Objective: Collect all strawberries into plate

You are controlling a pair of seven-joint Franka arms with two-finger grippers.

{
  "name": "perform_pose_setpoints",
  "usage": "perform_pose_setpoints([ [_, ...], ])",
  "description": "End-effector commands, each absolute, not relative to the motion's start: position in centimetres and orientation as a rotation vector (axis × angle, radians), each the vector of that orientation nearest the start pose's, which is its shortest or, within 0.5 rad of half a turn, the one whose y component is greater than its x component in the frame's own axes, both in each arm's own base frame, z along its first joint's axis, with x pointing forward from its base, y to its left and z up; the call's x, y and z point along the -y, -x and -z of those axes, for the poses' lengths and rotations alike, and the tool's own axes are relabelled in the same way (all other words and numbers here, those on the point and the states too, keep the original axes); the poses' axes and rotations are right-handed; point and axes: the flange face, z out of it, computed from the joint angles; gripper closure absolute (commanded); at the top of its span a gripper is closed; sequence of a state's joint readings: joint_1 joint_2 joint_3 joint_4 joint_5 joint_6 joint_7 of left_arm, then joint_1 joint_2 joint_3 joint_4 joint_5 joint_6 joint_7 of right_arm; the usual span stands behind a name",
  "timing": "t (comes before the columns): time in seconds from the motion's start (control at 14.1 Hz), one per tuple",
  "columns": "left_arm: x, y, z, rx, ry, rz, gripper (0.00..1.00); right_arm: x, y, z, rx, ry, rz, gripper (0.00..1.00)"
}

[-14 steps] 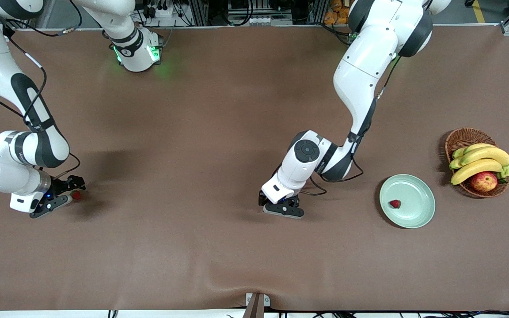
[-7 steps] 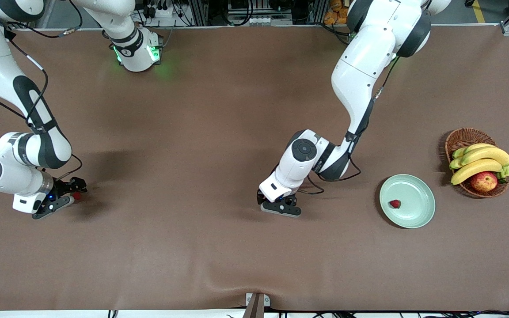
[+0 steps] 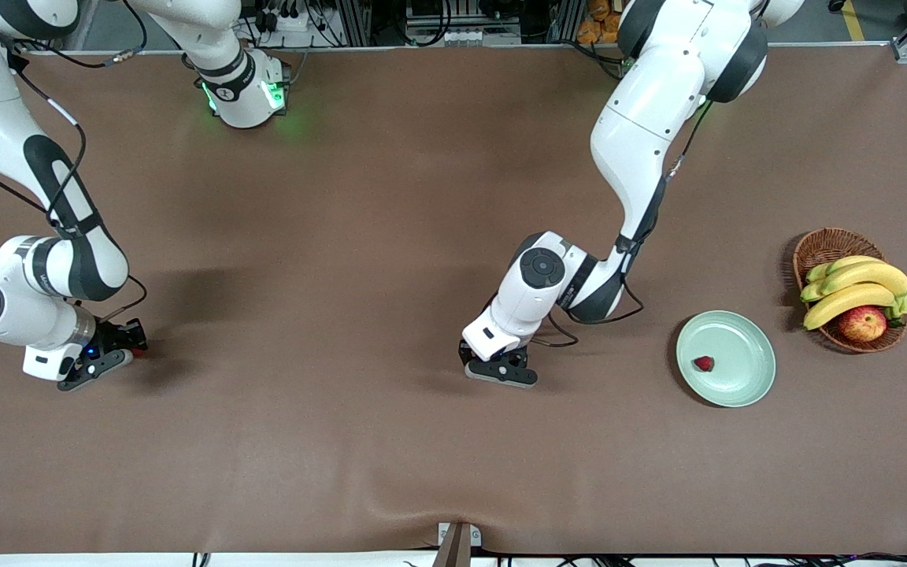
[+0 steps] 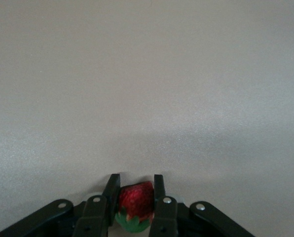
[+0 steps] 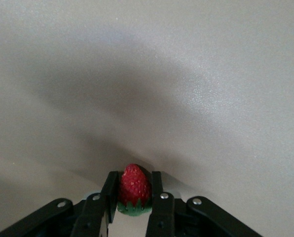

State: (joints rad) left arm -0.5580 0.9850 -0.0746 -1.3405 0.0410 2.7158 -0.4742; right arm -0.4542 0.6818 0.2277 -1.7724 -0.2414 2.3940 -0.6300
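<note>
Your left claw (image 3: pixel 501 370) sits low on the tabletop (image 3: pixel 390 220) near its middle, clamped on a strawberry (image 4: pixel 135 200). Your right claw (image 3: pixel 111 350) is down at the right arm's end of the tabletop, clamped on another strawberry (image 5: pixel 134 185). A third strawberry (image 3: pixel 704 363) lies in the plate (image 3: pixel 745 386), which rests toward the left arm's end, beside the basket (image 3: pixel 816 246) of bananas (image 3: pixel 855 287) and an apple (image 3: pixel 862 323).

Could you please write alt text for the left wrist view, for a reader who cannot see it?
The left gripper is shut on a red strawberry with a green leafy cap, its two black fingers pressing on either side. The rest of the picture is bare brown table mat.
</note>
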Motion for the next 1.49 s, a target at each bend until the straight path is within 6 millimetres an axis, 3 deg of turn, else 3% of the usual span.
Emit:
perform_pose_setpoints([
  [0.0,44.6,-63.1,-17.4,-0.244,3.313,0.580,1.00,15.8,-63.8,-18.4,0.962,3.003,-0.014,1.00],
  [0.14,44.6,-63.2,-17.9,-0.247,3.313,0.590,1.00,13.8,-64.1,-19.9,0.989,2.976,-0.048,1.00],
  [0.28,43.9,-63.8,-19.0,-0.244,3.307,0.600,1.00,10.0,-64.4,-22.3,1.026,2.920,-0.082,1.00],
  [0.5,41.1,-65.7,-20.9,-0.232,3.276,0.575,1.00,4.6,-64.7,-25.0,1.002,2.877,-0.077,1.00],
  [0.85,34.9,-68.7,-23.0,-0.196,3.230,0.459,1.00,-8.4,-64.5,-28.9,0.739,2.884,-0.045,1.00],
  [0.99,31.8,-69.6,-23.7,-0.179,3.211,0.401,1.00,-14.6,-63.9,-29.8,0.629,2.906,-0.036,1.00],
  [1.13,27.9,-70.7,-24.9,-0.268,3.182,0.337,1.00,-20.4,-63.6,-31.0,0.532,2.925,-0.011,1.00],
  [1.27,24.0,-71.1,-25.7,-0.306,3.168,0.274,1.00,-26.6,-63.3,-30.7,0.413,2.933,-0.009,1.00],
  [1.42,19.4,-71.5,-25.6,-0.345,3.156,0.246,1.00,-31.1,-63.0,-29.8,0.323,2.966,0.013,1.00],
])
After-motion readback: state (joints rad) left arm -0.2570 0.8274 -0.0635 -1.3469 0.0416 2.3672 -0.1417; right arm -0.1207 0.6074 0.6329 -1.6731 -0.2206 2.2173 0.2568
